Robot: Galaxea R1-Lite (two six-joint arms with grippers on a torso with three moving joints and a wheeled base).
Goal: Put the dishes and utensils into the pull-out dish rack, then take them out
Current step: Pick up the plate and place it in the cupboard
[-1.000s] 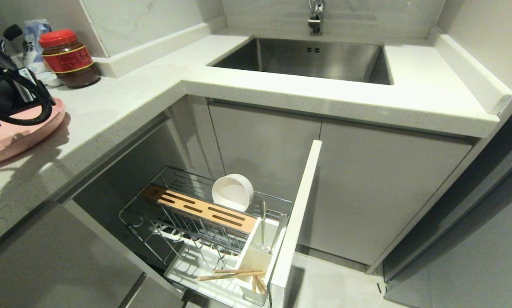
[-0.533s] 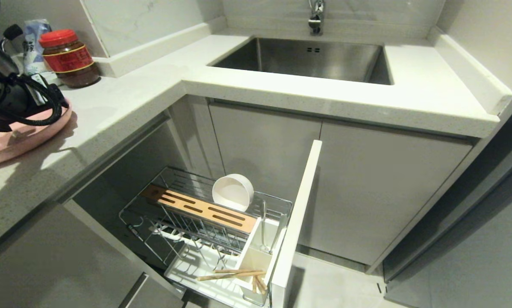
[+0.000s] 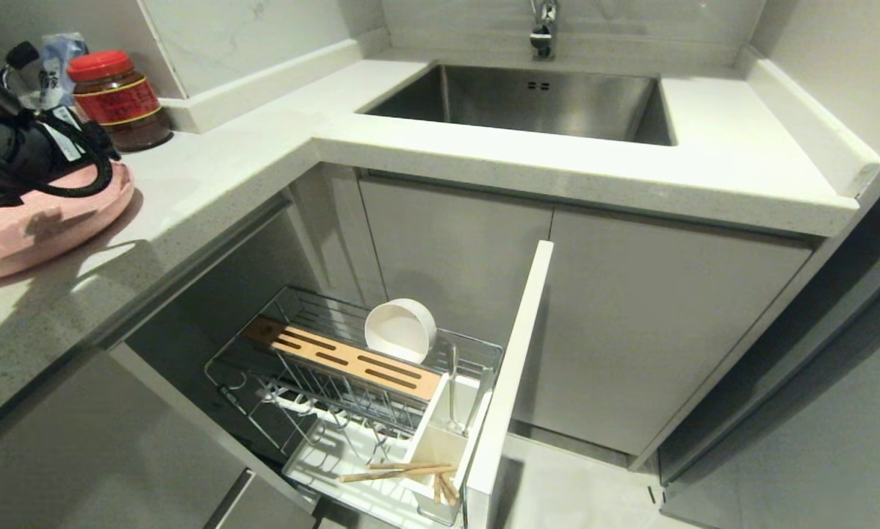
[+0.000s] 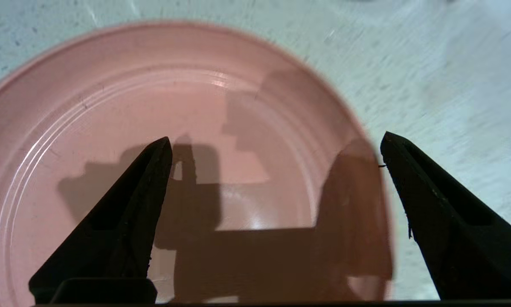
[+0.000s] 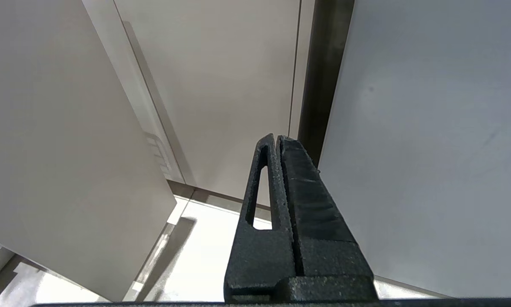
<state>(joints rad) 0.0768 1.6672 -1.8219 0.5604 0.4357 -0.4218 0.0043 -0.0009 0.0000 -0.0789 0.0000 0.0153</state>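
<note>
A: My left gripper [image 4: 274, 147] is over the pink plate [image 3: 40, 231] on the countertop [image 3: 212, 173], at about 9 o'clock in the head view. Fingers [image 4: 123, 226] spread wide, nothing between them. In the wrist view one finger sits above the plate's inside, the other beyond its rim at 3 o'clock, over bare counter. I can't tell if either tip touches.

B: Rack contents?

A: Pull-out dish rack [image 3: 352, 397] is drawn out at 6 o'clock, its white front panel [image 3: 510, 382] edge-on to me. White bowl [image 3: 400, 330] stands on its side behind the slotted wooden strip [image 3: 341, 358]. Chopsticks [image 3: 399, 472] are in the cutlery box, some leaning out over the drip tray [image 3: 322, 459]. Slim metal cutlery [image 3: 452, 393] stands upright in that box; I can't make out which pieces.

B: Right side?

A: Right gripper [image 5: 277, 138] is parked low, fingers pressed together and empty, facing cabinet doors [image 5: 221, 85].

B: Elsewhere?

A: Red-lidded jar [image 3: 117, 99] at 10 o'clock behind the plate; sink [image 3: 521, 99] at 12.
</note>
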